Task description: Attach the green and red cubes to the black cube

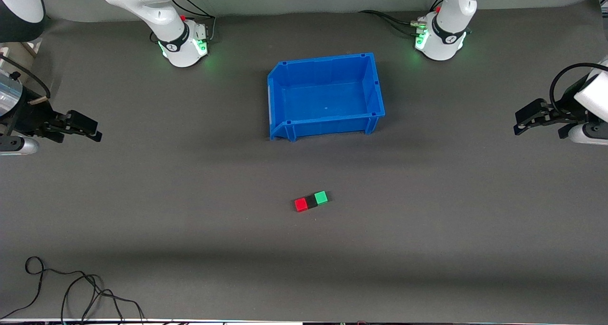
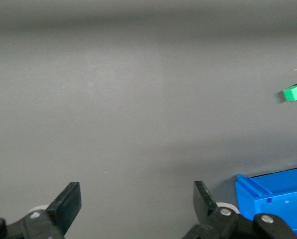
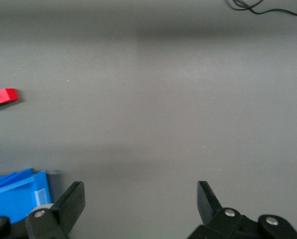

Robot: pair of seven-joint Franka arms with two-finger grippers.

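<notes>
The red cube (image 1: 300,205), the black cube (image 1: 311,201) and the green cube (image 1: 321,197) lie in one touching row on the grey mat, black in the middle, nearer to the front camera than the blue bin (image 1: 332,125). My left gripper (image 1: 520,121) is open and empty, over the left arm's end of the table; its wrist view shows open fingers (image 2: 68,201) and the green cube (image 2: 294,93) far off. My right gripper (image 1: 96,130) is open and empty, over the right arm's end; its wrist view shows the red cube (image 3: 8,95).
The blue bin is empty and stands mid-table between the arm bases; its corner shows in both wrist views (image 2: 277,196) (image 3: 14,196). A loose black cable (image 1: 71,287) lies near the front edge at the right arm's end.
</notes>
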